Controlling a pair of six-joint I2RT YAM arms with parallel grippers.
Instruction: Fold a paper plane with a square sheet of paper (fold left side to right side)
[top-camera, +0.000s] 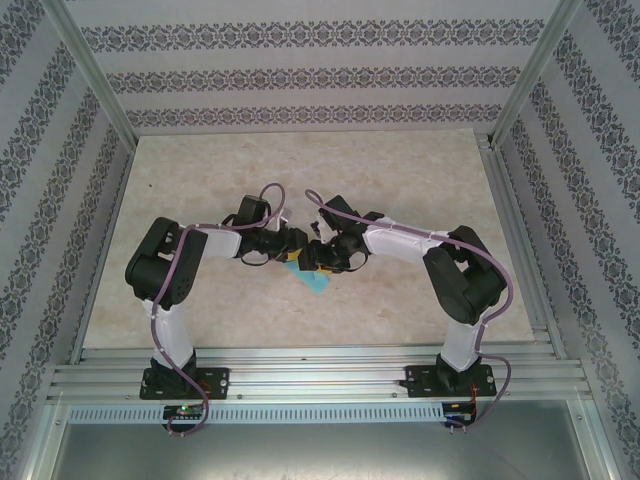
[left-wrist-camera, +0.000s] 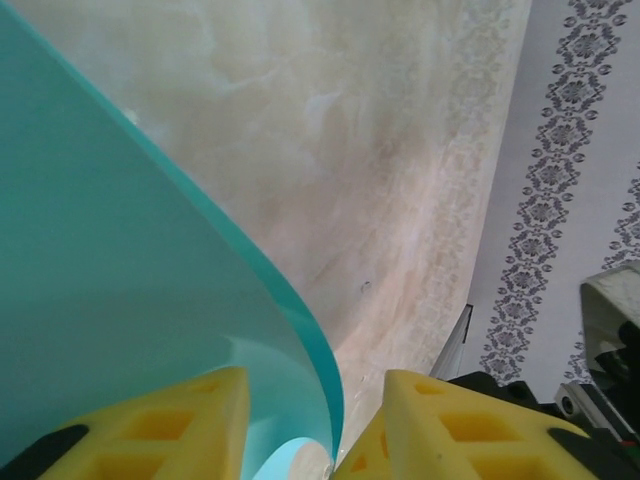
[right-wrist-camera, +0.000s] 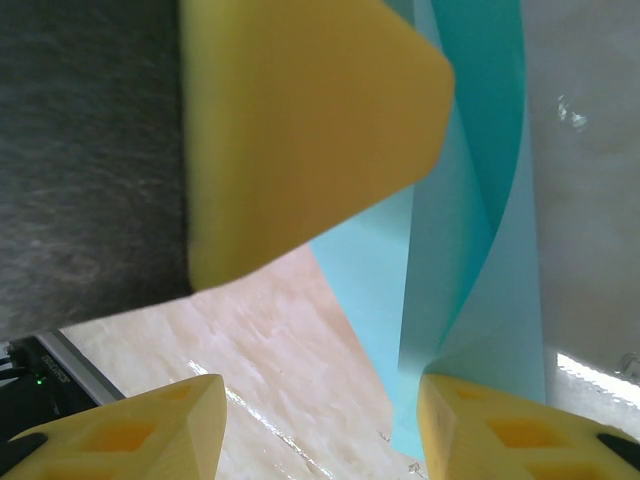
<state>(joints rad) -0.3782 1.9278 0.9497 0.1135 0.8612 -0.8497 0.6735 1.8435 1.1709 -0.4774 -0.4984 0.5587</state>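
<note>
Top external: turquoise paper sheet (top-camera: 316, 282) at middle of counter (top-camera: 300, 170), between hands. Left hand (left-wrist-camera: 315, 400) half open around curled edge; right hand (right-wrist-camera: 320, 400) part open, unclamped. Paper likely light, floppy, easily creased; pinch near edge.

Two robot arms, left arm (top-camera: 165, 265) and right arm (top-camera: 465, 275). Two grippers, left gripper (top-camera: 295, 252) and right gripper (top-camera: 325, 256), with two yellow fingers (left-wrist-camera: 190, 430) apiece, four in all. One sheet of turquoise paper (top-camera: 315, 283). One marbled table (top-camera: 300, 170). Two purple cables (top-camera: 148, 295), one per arm. Two aluminium posts (top-camera: 90, 65). Three patterned walls (top-camera: 310, 70).
</note>
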